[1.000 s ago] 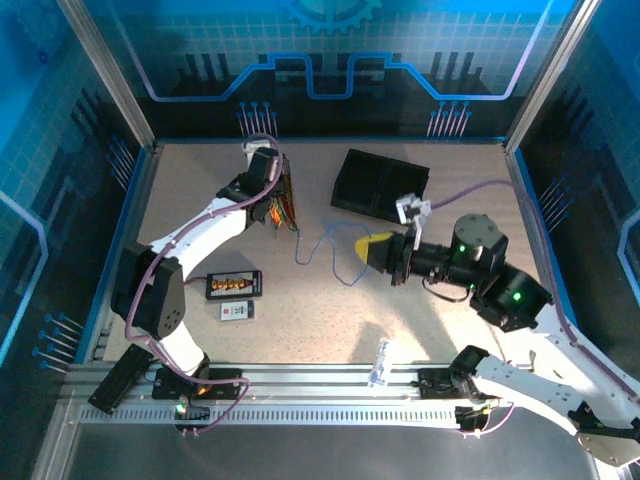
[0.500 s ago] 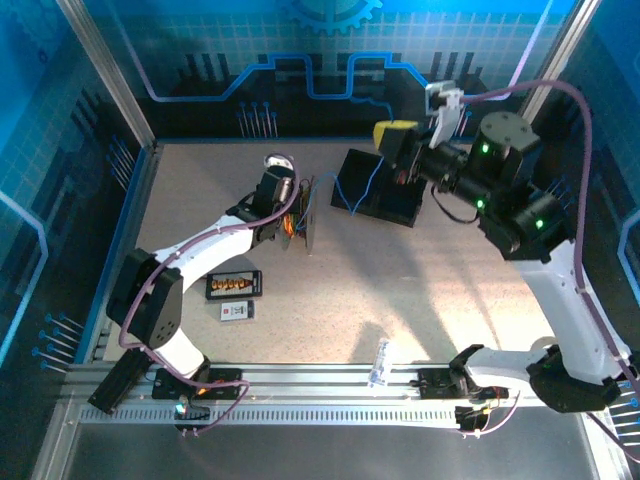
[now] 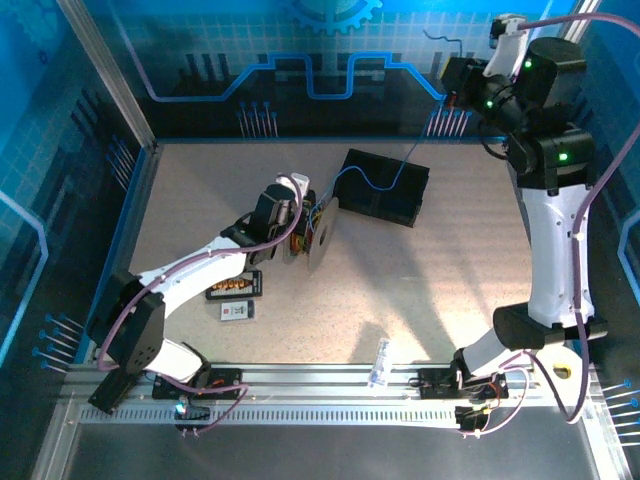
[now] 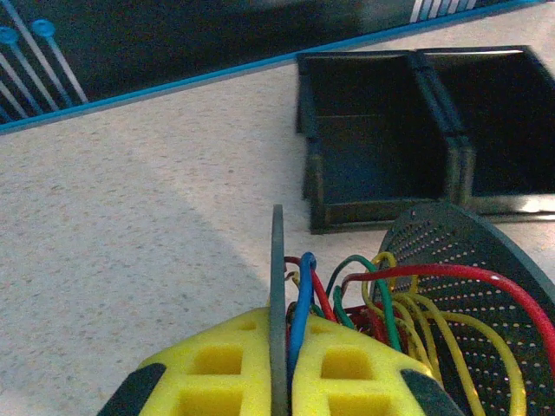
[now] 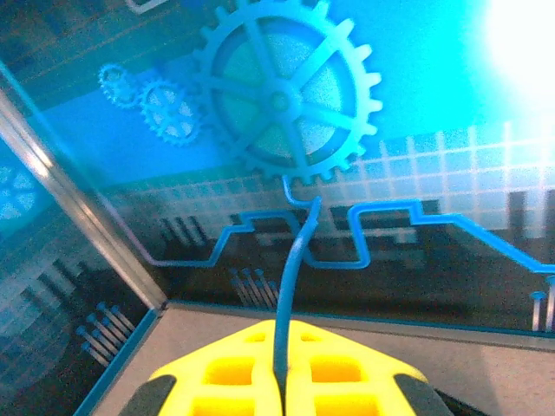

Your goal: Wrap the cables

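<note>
The left pincer [image 4: 279, 334] is seen shut, its yellow fingers [image 4: 217, 364] pressed on the edge of a thin dark plate [image 4: 277, 251], with a blue cable [image 4: 301, 303] caught alongside it. Just beyond the fingertips and to their right, the other cables [image 4: 381, 299], red, green and yellow, are bunched against a perforated dark disc [image 4: 473, 269]. Further ahead, a black two-compartment bin [image 4: 373, 147] is set on the speckled table [image 4: 130, 217]. The right pincer [image 5: 282, 342] is held high above the table and is closed on the blue cable, which is led from its fingertips down across the bin to the bundle at the left pincer.
</note>
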Robot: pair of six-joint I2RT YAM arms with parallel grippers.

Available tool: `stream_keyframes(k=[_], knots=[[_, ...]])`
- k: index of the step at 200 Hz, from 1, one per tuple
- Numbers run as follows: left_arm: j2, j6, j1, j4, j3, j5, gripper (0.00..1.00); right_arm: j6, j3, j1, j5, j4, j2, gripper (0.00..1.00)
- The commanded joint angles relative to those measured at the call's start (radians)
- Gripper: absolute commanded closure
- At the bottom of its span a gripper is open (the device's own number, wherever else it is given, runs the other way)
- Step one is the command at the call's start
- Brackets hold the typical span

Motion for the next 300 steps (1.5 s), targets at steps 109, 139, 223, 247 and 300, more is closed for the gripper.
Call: stream_keyframes(k=[109,139,223,247,300], knots=[[-0.201,0.164,-0.040,-0.082,-0.070,0.302,1.00,-0.177,0.193,-0.338,0.239,-0.113,0.010,1.00],[-0.223,0.181,-0.036,-0.158,-0.039,0.353,1.00,-0.237,0.147,-0.341,0.271,-0.135,0.003,1.00],[-0.246,0.203,-0.012,-0.276,0.053,0.435,1.00,-0.136,-0.682,-0.411,0.284,0.080,-0.213,1.00],[-0.282,0.181,0.025,-0.293,0.066,0.518,1.00,-0.116,-0.771,-0.492,0.263,0.106,-0.233,1.00],[-0.297,0.108,0.173,-0.304,0.125,0.766,1.00,-0.082,-0.907,-0.703,0.209,0.138,-0.273,1.00]])
